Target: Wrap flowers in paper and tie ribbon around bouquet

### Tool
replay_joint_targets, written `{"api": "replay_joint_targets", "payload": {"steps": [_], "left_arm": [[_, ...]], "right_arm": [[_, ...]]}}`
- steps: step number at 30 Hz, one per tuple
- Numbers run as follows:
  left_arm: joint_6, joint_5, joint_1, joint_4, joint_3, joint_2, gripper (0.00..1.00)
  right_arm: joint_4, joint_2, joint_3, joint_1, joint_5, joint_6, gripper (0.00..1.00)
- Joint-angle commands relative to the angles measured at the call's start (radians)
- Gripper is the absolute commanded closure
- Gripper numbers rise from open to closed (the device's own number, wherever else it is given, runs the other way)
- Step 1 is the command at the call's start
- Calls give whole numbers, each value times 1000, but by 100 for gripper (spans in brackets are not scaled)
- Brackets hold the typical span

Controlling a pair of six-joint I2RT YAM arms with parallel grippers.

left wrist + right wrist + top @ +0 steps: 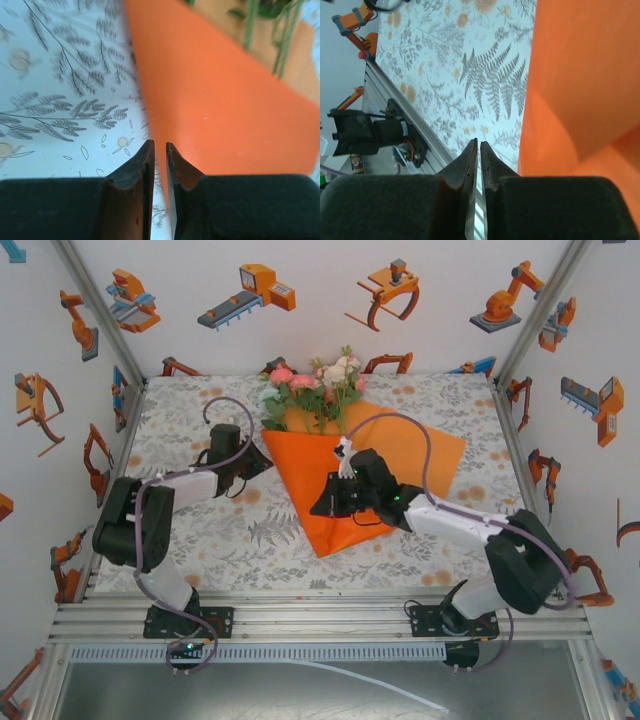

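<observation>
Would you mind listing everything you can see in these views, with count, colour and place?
flowers: one bunch, pink, white, green, at the paper's far edge.
paper: one sheet, bright orange, mid-table, partly folded.
tablecloth: one, white with grey ferns, covering the table.
robot stickers: many, orange and grey, on the walls.
metal rail: one, silver, near edge.
cables: two, grey, looping above the table.
left gripper: one, black, at the paper's left edge, fingers nearly together, grip unclear.
right gripper: one, black, over the paper, slightly open, empty.
</observation>
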Motion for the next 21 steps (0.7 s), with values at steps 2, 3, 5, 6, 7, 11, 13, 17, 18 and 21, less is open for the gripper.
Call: {"api": "replay_joint_targets", "payload": {"steps": [2,3,5,6,7,11,13,17,18,21], "left_arm": [[10,66,-54,65,93,95,80],[10,44,-63,65,111,118,81],[-5,54,-63,75,147,158,81],[-7,44,-62,73,168,177,81],[-9,32,-61,67,186,192,81],[-1,6,-40,36,261,252,82],[-1,-11,-32,36,280,274,82],[9,-29,-7,33,324,333,82],[11,-27,1,33,338,350,82],[11,2,37,16,387,385,82]], "right_arm": [[44,156,73,11,1,-9,86],[58,191,85,10,-7,-2,86],[61,240,99,12,-18,4,87],[70,256,88,11,-19,10,86],[81,263,74,11,-19,12,86],[86,266,17,10,-27,3,87],[96,263,-8,10,-35,4,87],[123,266,-55,11,-53,16,87],[127,269,-66,10,-57,16,87],[130,260,-97,10,-62,11,87]]}}
